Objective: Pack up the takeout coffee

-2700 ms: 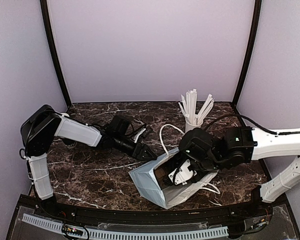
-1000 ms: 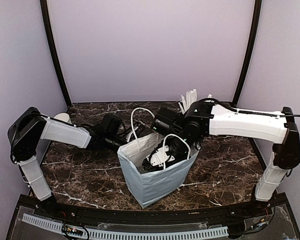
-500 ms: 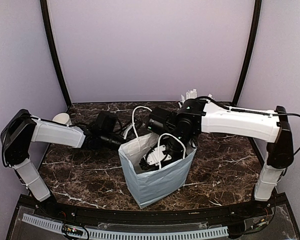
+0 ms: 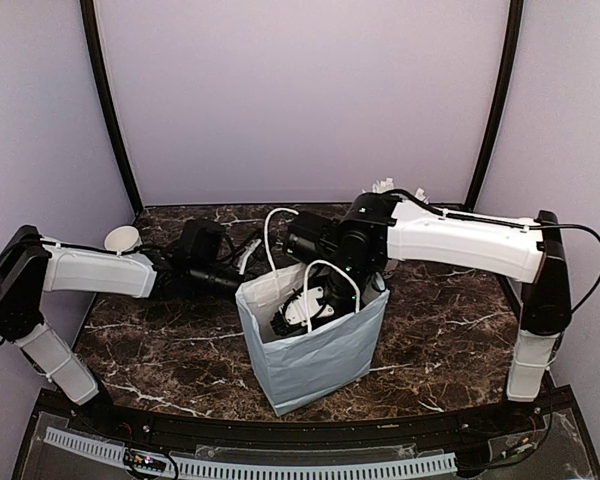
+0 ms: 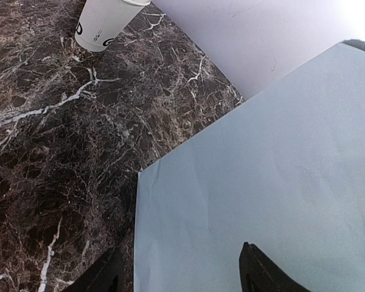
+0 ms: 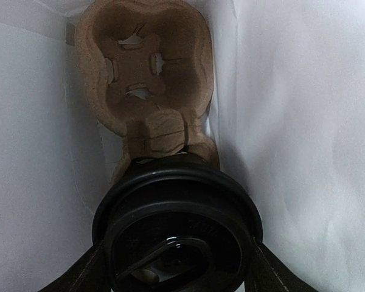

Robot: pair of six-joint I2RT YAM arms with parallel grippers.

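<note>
The takeout coffee (image 6: 176, 234), a dark cup with a round black lid, fills the bottom of the right wrist view. My right gripper (image 6: 176, 271) is shut on it, one finger on each side of the lid, inside the pale grey paper bag (image 4: 315, 355). A brown cardboard cup carrier (image 6: 146, 79) lies at the bag's bottom below the cup. In the top view the right gripper (image 4: 300, 308) reaches down into the upright bag. My left gripper (image 5: 182, 277) is open, its fingers facing the bag's outer side (image 5: 261, 170); in the top view it (image 4: 238, 275) is behind the bag's left edge.
A white paper cup (image 4: 121, 238) stands at the far left and shows in the left wrist view (image 5: 103, 21). A cup of white sticks (image 4: 383, 186) is mostly hidden behind the right arm. The bag's white handles (image 4: 280, 235) stand up.
The bag has gone from lying on its side to upright and shifted left. The right gripper with the coffee has sunk deeper inside. The left gripper has moved higher and further left.
</note>
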